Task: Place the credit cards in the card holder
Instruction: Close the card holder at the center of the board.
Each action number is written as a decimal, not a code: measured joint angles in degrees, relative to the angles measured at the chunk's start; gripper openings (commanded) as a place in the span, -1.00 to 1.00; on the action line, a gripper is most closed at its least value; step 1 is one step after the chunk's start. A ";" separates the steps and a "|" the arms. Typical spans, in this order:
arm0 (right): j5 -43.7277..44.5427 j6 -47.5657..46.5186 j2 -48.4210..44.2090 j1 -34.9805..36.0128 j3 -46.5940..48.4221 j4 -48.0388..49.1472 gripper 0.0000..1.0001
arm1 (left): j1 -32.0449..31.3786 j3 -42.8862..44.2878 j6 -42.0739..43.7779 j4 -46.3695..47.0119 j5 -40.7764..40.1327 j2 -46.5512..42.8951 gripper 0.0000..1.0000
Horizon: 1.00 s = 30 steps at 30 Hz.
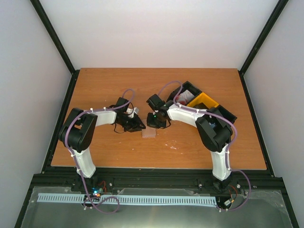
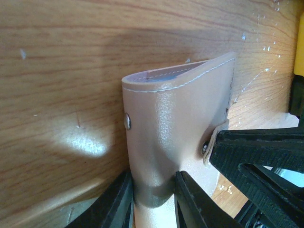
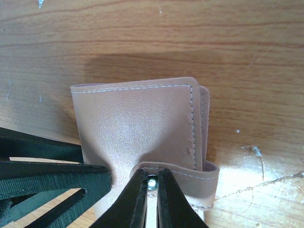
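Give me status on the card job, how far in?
Early. Done: both arms are on the card holder. In hand: the left gripper clamps its body and the right gripper pinches the snap tab. The holder is folded shut, with no card showing in it. Left: open it and load every card. Something white lies in the black bin, too small to call cards.

From a base at 7 o'clock the left arm (image 1: 80, 142) bends at the elbow, forearm running toward 3 o'clock. The right arm (image 1: 216, 137) mirrors it from 5 o'clock, forearm toward 9 o'clock. The wrists nearly meet mid-table. The left gripper (image 2: 153, 190) is clamped on the card holder (image 2: 175, 123) body. The right gripper (image 3: 152, 183) is pinched almost closed on its snap tab. The two grippers sit just beside each other.
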 measured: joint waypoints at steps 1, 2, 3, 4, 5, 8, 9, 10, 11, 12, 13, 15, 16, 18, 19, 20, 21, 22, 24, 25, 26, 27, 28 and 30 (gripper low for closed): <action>0.02 -0.09 0.28 0.00 0.57 -0.66 -0.93 | 0.00 0.00 0.00 0.00 0.00 0.00 -0.48; 0.00 -0.24 0.55 0.00 1.01 -1.20 -0.94 | 0.02 0.00 0.00 0.00 0.00 0.00 -0.48; 0.00 -0.31 0.81 0.02 1.46 -1.70 -0.94 | 0.02 0.00 0.00 0.00 0.04 0.04 -0.48; 0.00 -0.46 1.01 0.02 1.81 -2.12 -0.94 | 0.02 0.00 0.00 0.00 0.07 0.07 -0.48; 0.00 -0.52 1.25 0.02 2.19 -2.58 -0.94 | 0.04 0.02 0.02 0.00 0.11 0.09 -0.48; 0.24 -0.90 2.21 0.15 3.96 -4.50 -0.95 | 0.09 0.07 0.02 -0.02 0.17 0.15 -0.49; 0.42 -0.98 2.56 0.24 4.57 -5.22 -0.95 | 0.09 0.07 0.02 -0.04 0.20 0.20 -0.49; 0.68 -1.09 2.95 0.39 5.33 -6.05 -0.95 | 0.09 0.11 0.02 -0.04 0.22 0.22 -0.50; 1.03 -1.16 3.39 0.55 6.08 -6.86 -0.94 | 0.13 0.11 0.02 -0.07 0.24 0.26 -0.51; 1.55 -1.22 3.76 0.76 6.82 -7.67 -0.94 | 0.17 0.11 0.02 -0.07 0.33 0.31 -0.52; 1.97 -1.27 4.07 0.94 7.34 -8.28 -0.95 | 0.20 0.11 0.02 -0.09 0.37 0.33 -0.52; 2.84 -1.27 4.39 1.31 7.93 -9.01 -0.94 | 0.20 0.13 0.00 -0.11 0.35 0.37 -0.53; 3.30 -1.25 4.55 1.53 8.15 -9.27 -0.94 | 0.22 0.17 0.02 -0.15 0.37 0.42 -0.53; 4.13 -1.20 4.81 1.86 8.52 -9.73 -0.94 | 0.22 0.22 0.02 -0.24 0.37 0.44 -0.53; 4.57 -1.18 4.94 2.01 8.79 -10.03 -0.94 | 0.24 0.22 0.02 -0.24 0.39 0.44 -0.53; 5.01 -1.11 5.16 2.16 9.14 -10.36 -0.94 | 0.24 0.24 0.02 -0.26 0.37 0.48 -0.53; 5.38 -1.07 5.31 2.29 9.40 -10.67 -0.94 | 0.24 0.33 0.02 -0.35 0.42 0.52 -0.53; 5.81 -1.07 5.46 2.45 9.68 -10.99 -0.94 | 0.24 0.46 0.00 -0.48 0.48 0.63 -0.53; 6.38 -1.03 5.62 2.64 9.94 -11.32 -0.94 | 0.24 0.70 0.00 -0.83 0.52 0.74 -0.53; 6.73 -1.03 5.66 2.73 10.03 -11.43 -0.94 | 0.26 0.76 0.02 -0.92 0.52 0.76 -0.53; 6.93 -1.03 5.68 2.78 10.05 -11.47 -0.94 | 0.26 0.85 0.02 -1.03 0.52 0.79 -0.53; 7.13 -1.03 5.68 2.84 10.08 -11.50 -0.95 | 0.26 0.90 0.00 -1.11 0.52 0.81 -0.52; 7.37 -1.07 5.55 2.91 10.03 -11.43 -0.94 | 0.26 0.94 0.00 -1.18 0.50 0.81 -0.51; 7.93 -1.22 4.74 3.08 9.03 -10.36 -0.84 | 0.26 1.07 0.00 -1.38 0.48 0.79 -0.44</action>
